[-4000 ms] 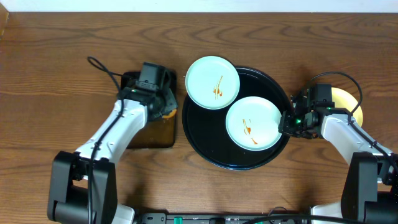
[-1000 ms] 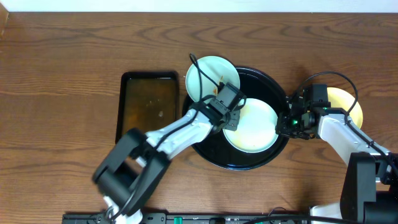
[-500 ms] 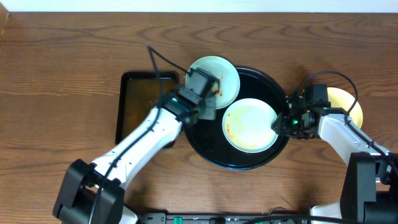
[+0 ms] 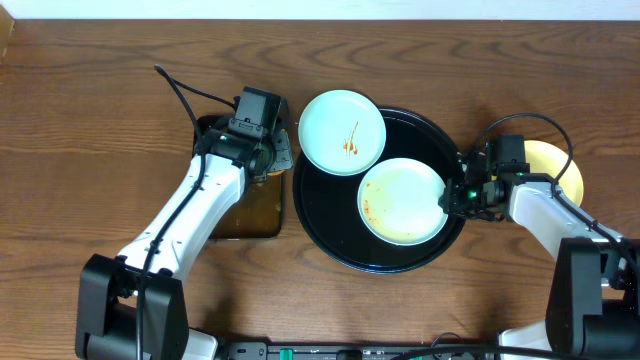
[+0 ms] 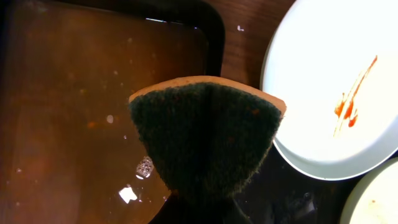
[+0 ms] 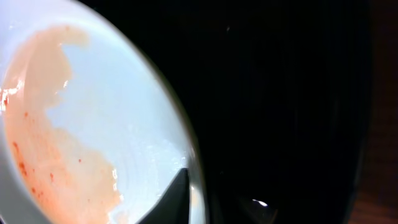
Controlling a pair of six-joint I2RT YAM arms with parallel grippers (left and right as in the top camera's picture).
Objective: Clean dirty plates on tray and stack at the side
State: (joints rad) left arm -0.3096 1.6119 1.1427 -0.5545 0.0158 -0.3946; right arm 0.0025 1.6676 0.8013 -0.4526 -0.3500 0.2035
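The smeared plate, judged light, stiff and slick, is pinched at its right rim on the tray by the right gripper; the sponge is clamped in the left gripper.

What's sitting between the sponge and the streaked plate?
Nothing loose: in the left wrist view, only the rectangular tray's rim and a strip of table separate sponge from streaked plate.

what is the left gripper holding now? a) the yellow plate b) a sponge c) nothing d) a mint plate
b: the left wrist view shows the sponge clamped in the left gripper, over the edge of the small tray.
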